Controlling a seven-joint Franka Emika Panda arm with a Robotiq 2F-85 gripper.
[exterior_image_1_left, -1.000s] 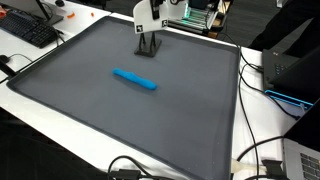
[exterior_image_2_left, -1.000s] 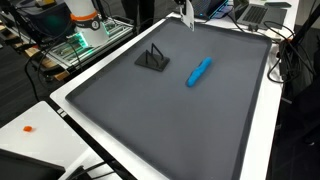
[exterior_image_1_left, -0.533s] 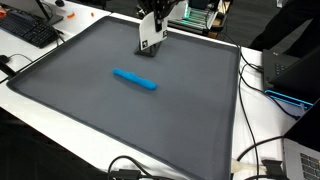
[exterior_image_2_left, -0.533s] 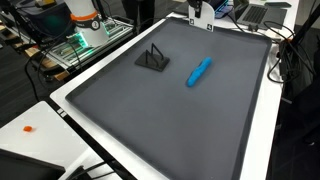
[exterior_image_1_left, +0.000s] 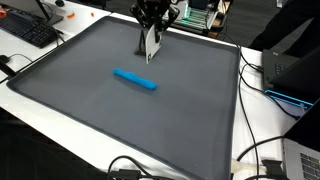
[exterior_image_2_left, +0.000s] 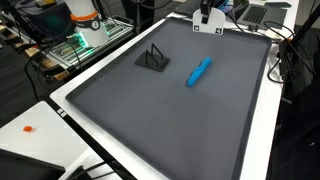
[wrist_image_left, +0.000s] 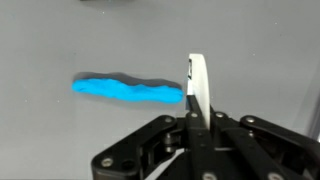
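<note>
My gripper (exterior_image_1_left: 152, 20) is shut on a thin white card (exterior_image_1_left: 150, 45), hanging upright over the grey mat (exterior_image_1_left: 90, 110). In the wrist view the card (wrist_image_left: 197, 82) stands edge-on between my gripper's (wrist_image_left: 196, 118) black fingers. A blue, wavy, elongated piece (exterior_image_1_left: 135, 79) lies flat mid-mat, apart from the card; it also shows in the wrist view (wrist_image_left: 128, 90). From another side, the card (exterior_image_2_left: 207, 24) shows its face with small dark marks, below the gripper (exterior_image_2_left: 205, 10). A small black wire stand (exterior_image_2_left: 152, 58) sits on the mat to the card's left, near the blue piece (exterior_image_2_left: 199, 71).
A white table rim (exterior_image_2_left: 70, 110) surrounds the mat. A keyboard (exterior_image_1_left: 28, 30) lies at one corner. Cables (exterior_image_1_left: 255, 150) and a dark box (exterior_image_1_left: 292, 70) sit beside the mat. Lit equipment (exterior_image_2_left: 85, 35) stands behind the stand, and a small orange item (exterior_image_2_left: 30, 128) lies on the rim.
The gripper has turned about its vertical axis with the card, which now shows its face in one side view where it showed nearly edge-on before. It has also shifted sideways, away from the black stand.
</note>
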